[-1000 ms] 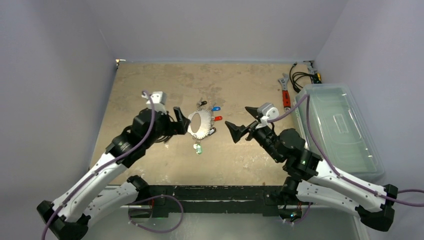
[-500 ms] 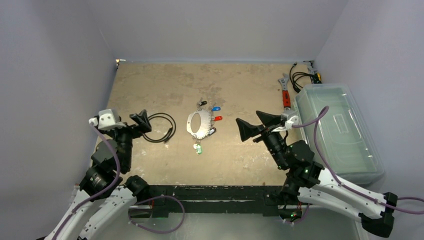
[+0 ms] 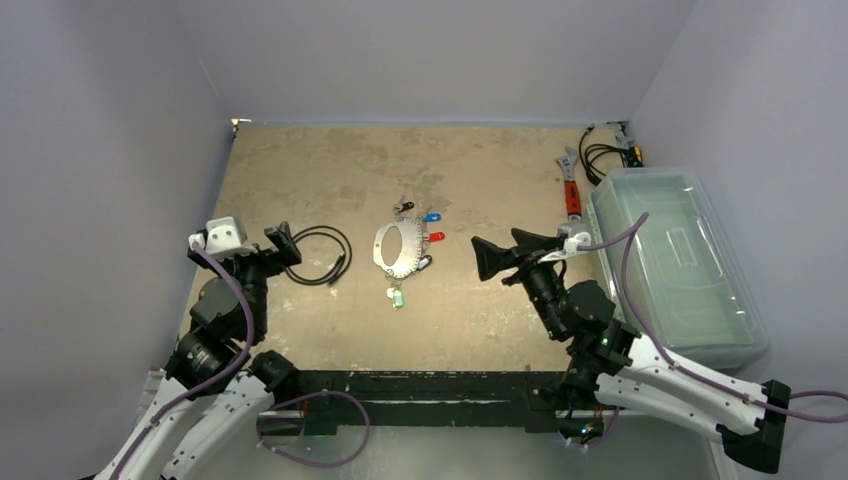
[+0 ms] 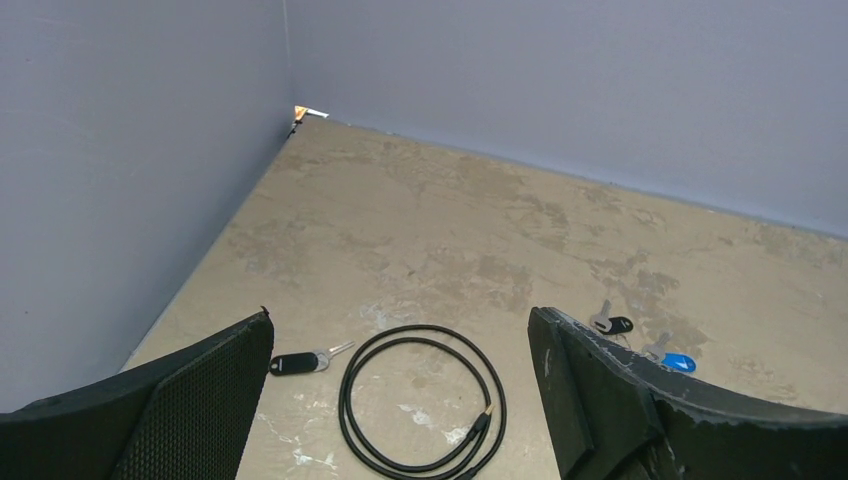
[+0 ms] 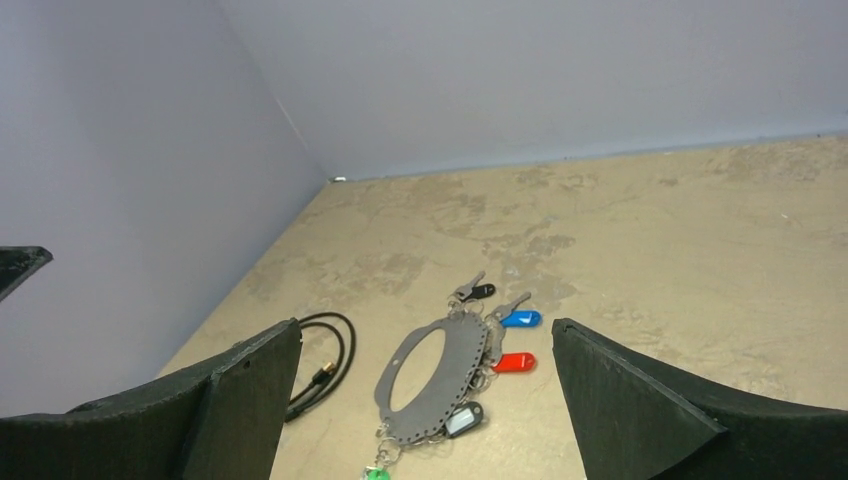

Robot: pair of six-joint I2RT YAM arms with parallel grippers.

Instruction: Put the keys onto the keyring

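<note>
The keyring (image 3: 398,250) lies flat mid-table, a wide silvery ring with a notched rim, also in the right wrist view (image 5: 440,375). Keys with black (image 5: 478,292), blue (image 5: 520,319), red (image 5: 513,362), grey (image 5: 462,420) and green (image 5: 377,474) tags fan out from its rim. Another black-tagged key (image 4: 295,362) lies loose left of a coiled cable. My left gripper (image 3: 285,245) is open and empty, left of the cable, in the top view. My right gripper (image 3: 505,250) is open and empty, right of the ring, facing it (image 5: 425,330).
A black coiled cable loop (image 3: 318,256) lies between my left gripper and the ring. A red-handled wrench (image 3: 571,190) and more cables lie at the far right. A clear plastic lidded box (image 3: 680,260) stands along the right edge.
My left gripper has pulled back leftward from beside the keyring, uncovering the cable loop. My right gripper has drawn back a little to the right. The ring and keys lie still.
</note>
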